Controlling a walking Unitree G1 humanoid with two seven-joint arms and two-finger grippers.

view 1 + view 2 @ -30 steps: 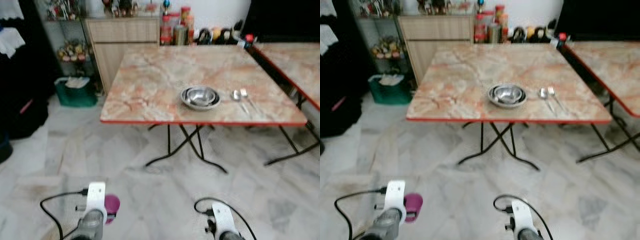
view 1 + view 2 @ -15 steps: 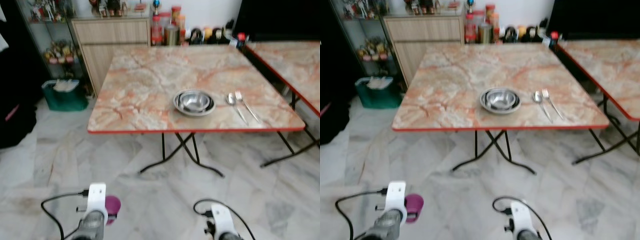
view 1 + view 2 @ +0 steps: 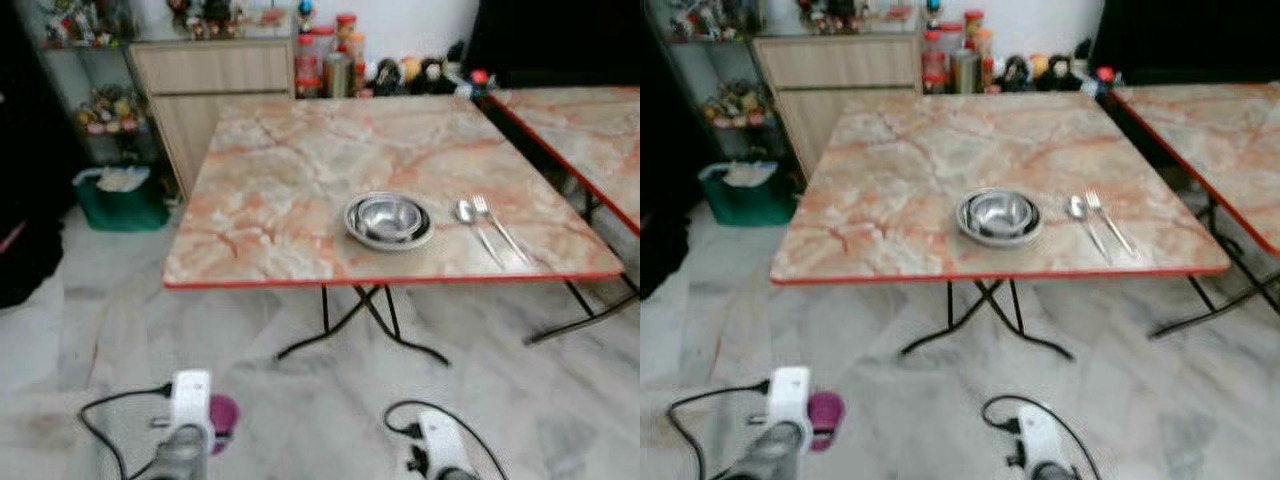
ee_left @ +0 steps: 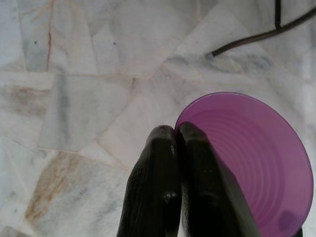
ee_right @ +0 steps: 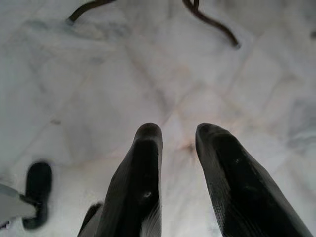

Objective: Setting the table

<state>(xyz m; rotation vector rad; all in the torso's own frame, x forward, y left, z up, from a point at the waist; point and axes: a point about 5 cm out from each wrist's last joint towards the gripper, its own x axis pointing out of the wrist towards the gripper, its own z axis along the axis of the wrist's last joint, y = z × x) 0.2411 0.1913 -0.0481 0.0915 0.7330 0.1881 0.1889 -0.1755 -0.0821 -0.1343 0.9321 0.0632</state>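
Low over the marble floor (image 3: 110, 330), a purple cup (image 4: 254, 163) is pinched at its rim by the left gripper (image 4: 177, 136). Parted and empty, the right gripper (image 5: 177, 136) is held alongside. Nested steel bowls (image 3: 389, 219), a spoon (image 3: 470, 220) and a fork (image 3: 498, 228) are seen near the table's (image 3: 270, 180) front edge.

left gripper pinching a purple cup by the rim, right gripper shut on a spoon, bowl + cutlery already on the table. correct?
Not quite. The right gripper is open and empty, per the right wrist view; the spoon lies on the table beside the fork. The left gripper, purple cup and bowl stand as stated.
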